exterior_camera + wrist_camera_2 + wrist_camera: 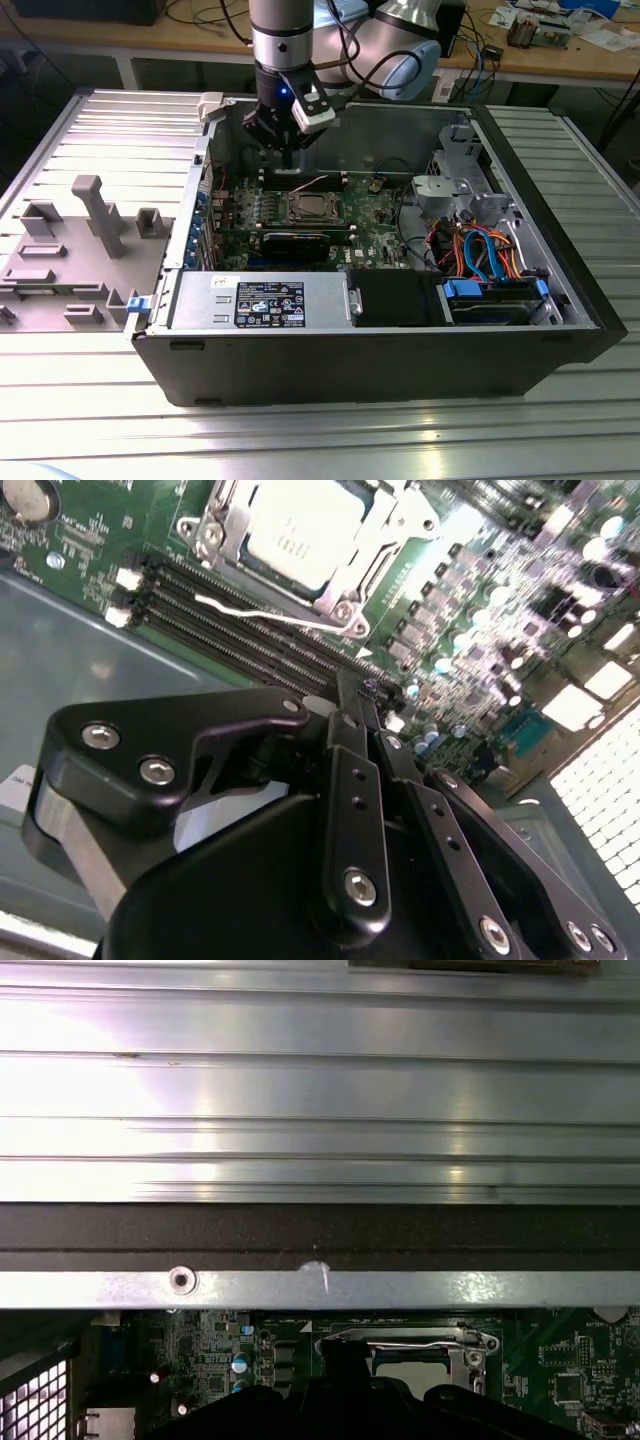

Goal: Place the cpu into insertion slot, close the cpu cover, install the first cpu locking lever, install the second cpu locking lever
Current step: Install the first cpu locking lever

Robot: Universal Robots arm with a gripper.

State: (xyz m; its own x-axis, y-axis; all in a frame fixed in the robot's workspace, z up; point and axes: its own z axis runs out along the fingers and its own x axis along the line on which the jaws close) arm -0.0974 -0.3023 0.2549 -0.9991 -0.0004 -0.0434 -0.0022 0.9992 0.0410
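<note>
Inside an open black computer case (380,350) lying on a ribbed metal desk (300,440), seen in the exterior view: green motherboard (375,215) across the case floor, with the insertion slot (312,208) near the board's middle. Seated in that slot, the cpu (303,532), its pale silver-grey top showing through the window of the cpu cover (225,525), folded down flat around it in the second wrist view. Thin bright locking lever (270,615) lying along one edge of the socket frame, beside the long black memory slots (240,630). Above the far edge of the board, just behind the socket in the exterior view, the gripper (286,155), hanging from the silver and black arm (285,40), apart from the cover and the chip. Black fingers (352,780) drawn together at the tips, nothing held between them. To the exterior view's left, a grey fixture tray (70,260) with upright blocks; to the exterior view's right, inside the case, blue and orange cables (485,250).
</note>
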